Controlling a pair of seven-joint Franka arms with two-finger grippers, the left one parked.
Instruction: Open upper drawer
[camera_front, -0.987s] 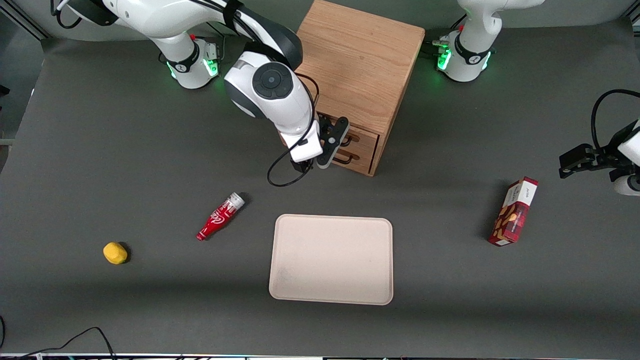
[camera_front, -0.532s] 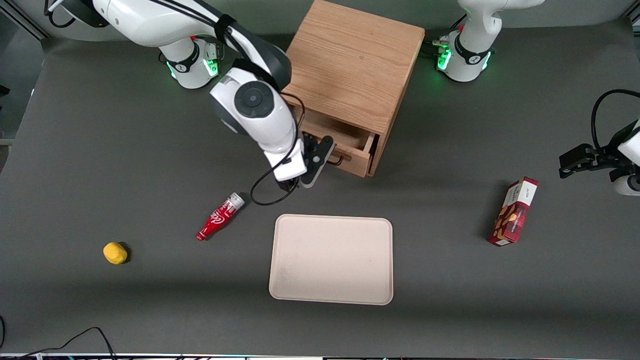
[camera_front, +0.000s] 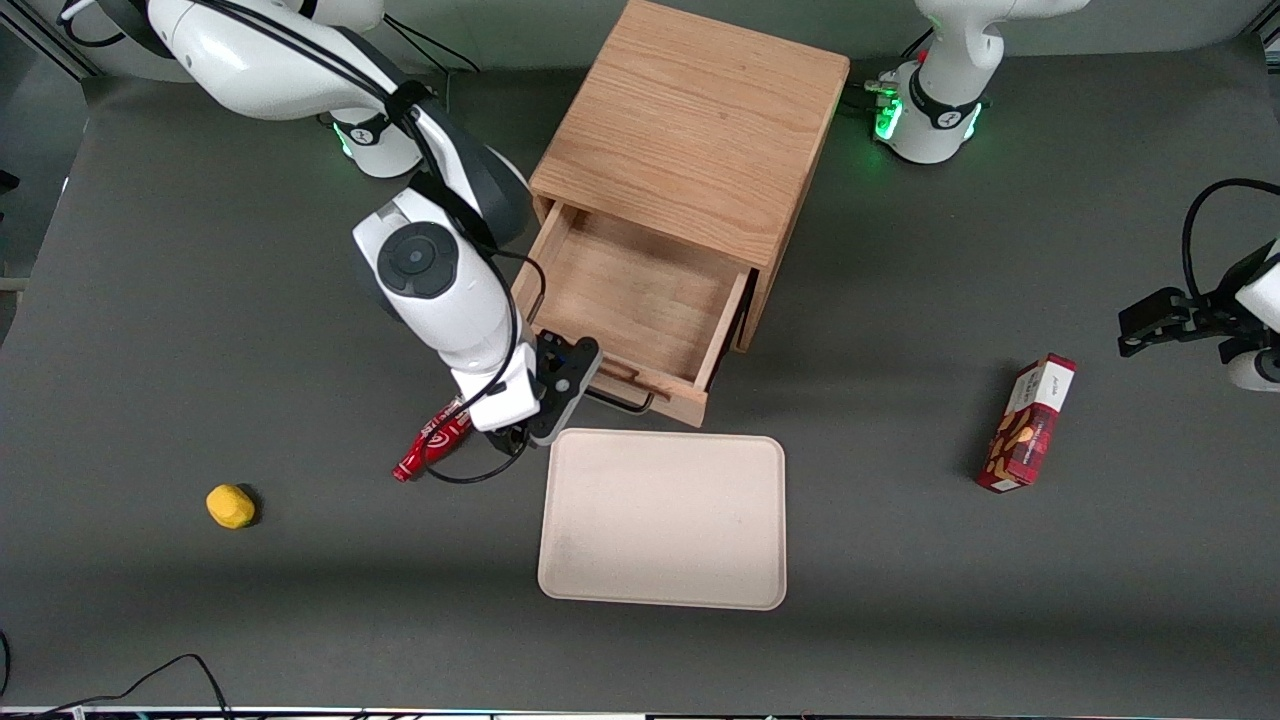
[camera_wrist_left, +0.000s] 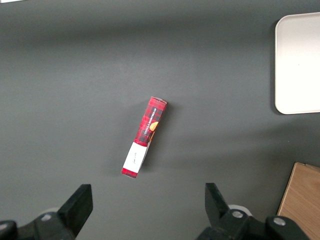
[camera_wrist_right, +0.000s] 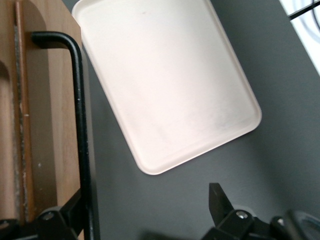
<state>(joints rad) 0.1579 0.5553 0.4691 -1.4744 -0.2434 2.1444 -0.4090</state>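
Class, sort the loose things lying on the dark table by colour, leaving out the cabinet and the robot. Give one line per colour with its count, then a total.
Red: 2, the bottle beside the hand at the upper drawer handle, and the snack box
Yellow: 1, the small lump
Cream: 1, the tray
Total: 4

light-oak upper drawer (camera_front: 640, 290), black handle (camera_wrist_right: 80, 125), cream tray (camera_front: 662, 518), black gripper (camera_front: 575, 385)
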